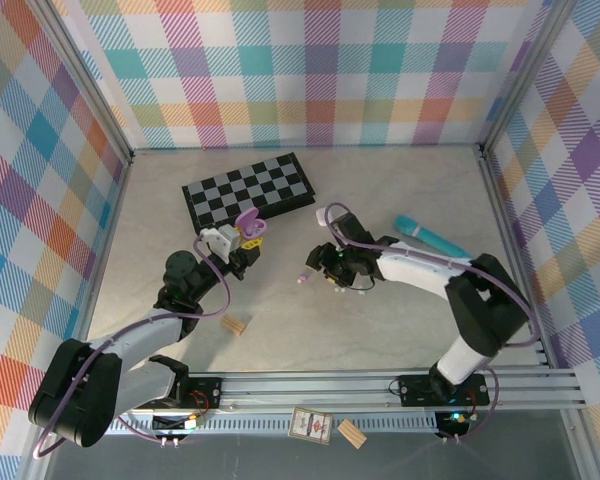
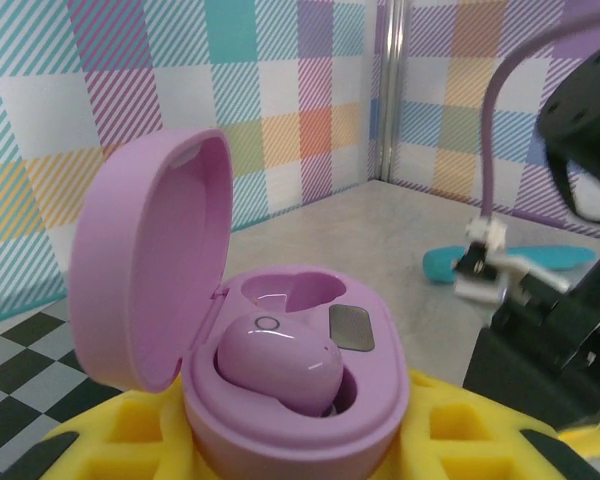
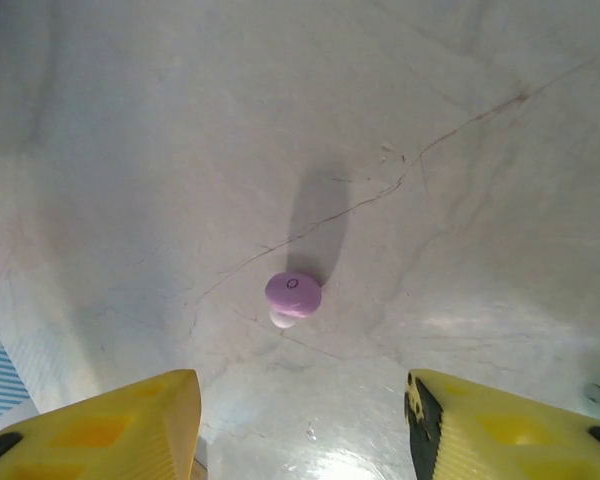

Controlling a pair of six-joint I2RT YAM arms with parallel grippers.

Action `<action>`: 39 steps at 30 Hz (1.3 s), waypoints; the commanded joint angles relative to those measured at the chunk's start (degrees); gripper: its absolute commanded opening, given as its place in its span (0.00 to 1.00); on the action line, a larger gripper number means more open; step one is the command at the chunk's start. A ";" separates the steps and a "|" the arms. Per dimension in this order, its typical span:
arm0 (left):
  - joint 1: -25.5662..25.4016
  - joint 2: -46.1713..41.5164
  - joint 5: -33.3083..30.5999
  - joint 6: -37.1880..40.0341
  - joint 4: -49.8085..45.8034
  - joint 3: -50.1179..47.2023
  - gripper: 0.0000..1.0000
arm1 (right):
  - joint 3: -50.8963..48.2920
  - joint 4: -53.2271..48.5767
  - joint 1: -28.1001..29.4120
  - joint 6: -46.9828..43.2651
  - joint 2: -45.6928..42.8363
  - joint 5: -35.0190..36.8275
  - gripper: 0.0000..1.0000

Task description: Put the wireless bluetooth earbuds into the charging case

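The charging case (image 2: pixel 300 405), a purple pebble-shaped shell, was held clamped between the yellow fingers (image 2: pixel 130 430) of the left gripper (image 1: pixel 246 238), raised above the table (image 1: pixel 420 320) left of its middle and just in front of the checkerboard (image 1: pixel 248 190), which was laid toward the far edge. The case's lid (image 2: pixel 150 270) was swung fully up on its hinge, so that both wells were exposed. One purple earbud (image 2: pixel 275 365) was seated in the nearer well, its glossy back turned upward, while the farther well (image 2: pixel 290 290) was seen to be unfilled. A second purple earbud (image 3: pixel 292 296) was found lying loose on the pale marbled tabletop, about midway between the left and right edges and a little nearer the near edge than the far one. The right gripper (image 3: pixel 300 425) was poised above the table just right of it and a little farther back, with its two yellow fingertips (image 3: pixel 100 425) spread well apart; neither was touching the bud, and nothing was gripped. A teal elongated object (image 1: pixel 430 237) was placed toward the right edge, beyond the right arm, and its exact kind could not be told. A small tan wooden block (image 1: pixel 236 325) was set close to the near edge, left of the middle and well apart from the loose bud.
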 commanded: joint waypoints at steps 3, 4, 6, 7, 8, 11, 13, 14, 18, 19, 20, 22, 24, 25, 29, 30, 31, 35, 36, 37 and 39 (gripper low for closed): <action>0.70 -2.18 1.07 1.08 0.19 -0.53 0.29 | 4.00 4.86 0.66 7.32 6.59 -6.42 0.54; 0.70 -2.24 1.20 1.25 -0.13 -0.45 0.29 | 4.43 5.43 0.73 7.76 7.57 -6.91 0.54; 0.70 -2.33 1.52 1.61 -0.76 -0.36 0.29 | 5.47 6.02 0.73 8.49 9.47 -7.96 0.52; 0.70 -2.32 1.55 1.70 -0.79 -0.28 0.29 | 6.08 6.12 0.71 8.75 10.29 -8.49 0.52; 0.70 -2.21 1.74 1.79 -0.79 -0.23 0.29 | 6.48 6.02 0.70 9.20 10.97 -8.89 0.51; 0.70 -2.03 2.17 1.81 -0.71 0.00 0.29 | 7.08 5.97 0.74 9.84 12.17 -9.36 0.51; 0.69 -2.15 2.37 1.88 -0.59 -0.09 0.29 | 7.40 5.33 0.70 9.68 12.82 -9.04 0.51; 0.70 -2.20 2.44 1.88 -0.52 -0.10 0.29 | 7.61 4.88 0.75 9.46 13.16 -8.69 0.51; 0.70 -2.77 2.63 1.79 -0.69 -0.34 0.29 | 8.92 2.21 0.46 7.39 13.63 -6.33 0.50; 0.70 -3.09 2.53 1.79 -0.84 -0.40 0.29 | 9.43 1.13 0.43 6.59 13.71 -5.47 0.49; 0.70 -3.47 2.54 1.79 -1.09 -0.51 0.29 | 9.95 0.06 0.47 5.82 13.73 -4.58 0.48; 0.65 -3.95 2.46 1.92 -1.38 -0.63 0.29 | 10.77 -1.07 0.40 4.37 14.00 -3.57 0.46; 0.70 -4.27 2.41 2.12 -1.59 -0.62 0.29 | 11.49 -1.12 -0.12 3.51 14.71 -3.76 0.45; 0.70 -4.28 2.32 2.14 -1.58 -0.68 0.29 | 12.08 -1.19 -0.36 2.97 15.31 -4.35 0.45; 0.70 -4.41 2.07 2.14 -1.58 -0.79 0.29 | 16.06 -5.38 -0.61 -1.68 16.93 -3.73 0.45; 0.70 -4.40 1.80 2.22 -1.53 -0.87 0.29 | 16.79 -7.07 -0.48 -3.17 16.65 -2.53 0.45; 0.70 -4.40 1.10 2.23 -1.58 -0.87 0.29 | 17.61 -9.31 -0.33 -5.54 16.21 -0.68 0.45; 1.00 -4.41 -3.21 1.98 -1.26 -1.32 0.29 | 19.66 -16.52 0.89 -16.73 13.78 7.00 0.48; 1.24 -4.36 -4.13 1.65 -0.95 -1.48 0.29 | 19.62 -17.41 1.27 -19.19 13.21 8.84 0.48; 1.60 -4.11 -4.88 1.24 -0.47 -1.67 0.29 | 19.60 -18.37 1.68 -21.96 12.59 10.21 0.48; 2.62 -3.74 -5.96 0.47 -0.01 -1.78 0.29 | 19.44 -19.57 2.39 -26.59 11.72 12.01 0.48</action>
